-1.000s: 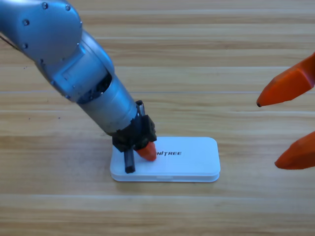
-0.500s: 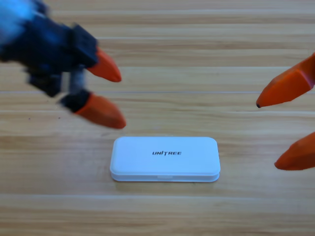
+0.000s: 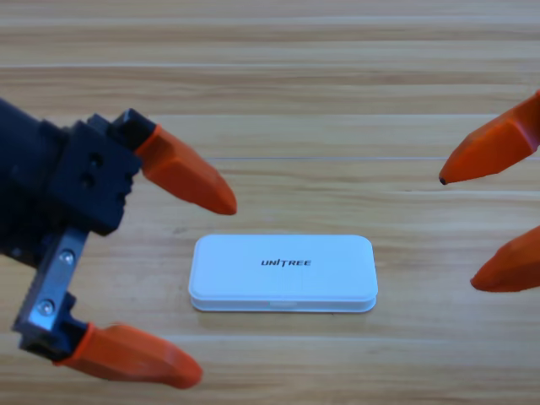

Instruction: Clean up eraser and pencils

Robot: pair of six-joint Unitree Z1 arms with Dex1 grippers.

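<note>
Fingers (image 3: 181, 181) of your left gripper (image 3: 197, 287): spread wide, grasping nothing, at nine o'clock. Right gripper (image 3: 477, 229): fingers parted, at three o'clock edge. White case (image 3: 283, 272): lid closed, flat on counter (image 3: 295, 110), centre. Eraser and pencils: not visible to you.

Light falls evenly and brightly across the wooden table (image 3: 278, 110), soft and diffuse, with no single source apparent. The white case (image 3: 283, 272) is close to overexposed on its lid, though its printed lettering reads crisply, and it casts only a thin, faint shadow along its lower edge. The left gripper (image 3: 198, 287) looms large and slightly soft near the camera, while the right gripper (image 3: 477, 232), cut by the picture's edge, shows mild blur on its orange tips.
</note>
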